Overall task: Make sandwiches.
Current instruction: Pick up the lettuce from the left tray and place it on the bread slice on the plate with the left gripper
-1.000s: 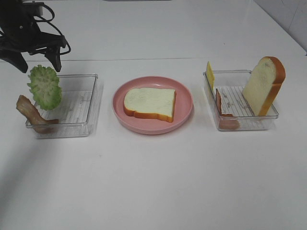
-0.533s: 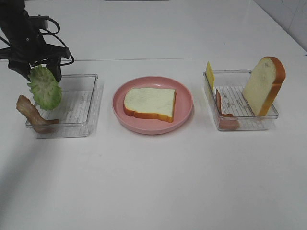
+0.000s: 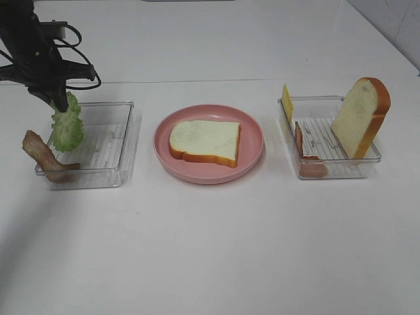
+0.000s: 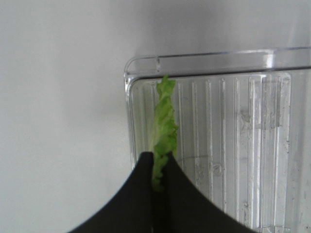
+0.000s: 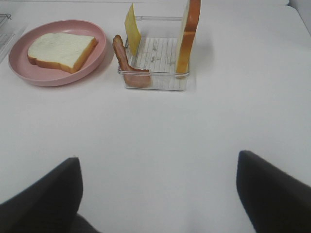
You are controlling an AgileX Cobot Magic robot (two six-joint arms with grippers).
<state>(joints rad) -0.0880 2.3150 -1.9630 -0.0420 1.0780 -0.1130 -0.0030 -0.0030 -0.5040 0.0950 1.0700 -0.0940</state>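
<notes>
My left gripper [image 3: 59,102] is shut on the top edge of the ruffled green lettuce [image 3: 67,128], which stands upright at the left end of the left clear tray [image 3: 108,157]. In the left wrist view the black fingers [image 4: 146,194] pinch the lettuce [image 4: 164,126] edge-on. One bread slice [image 3: 205,141] lies flat on the pink plate [image 3: 256,141]. A second bread slice [image 3: 359,118] leans upright in the right tray [image 3: 328,167], with the cheese [image 3: 287,102] and a bacon strip [image 3: 300,141]. My right gripper [image 5: 158,194] is open, well short of that tray [image 5: 160,53].
Another bacon strip [image 3: 39,152] hangs over the left tray's outer corner, just below the lettuce. White tabletop lies in front of the plate and both trays. The right arm is outside the exterior high view.
The left gripper came down over the lettuce and closed on its top edge. The lettuce now looks narrower, squeezed or turned edge-on. Nothing else moved.
</notes>
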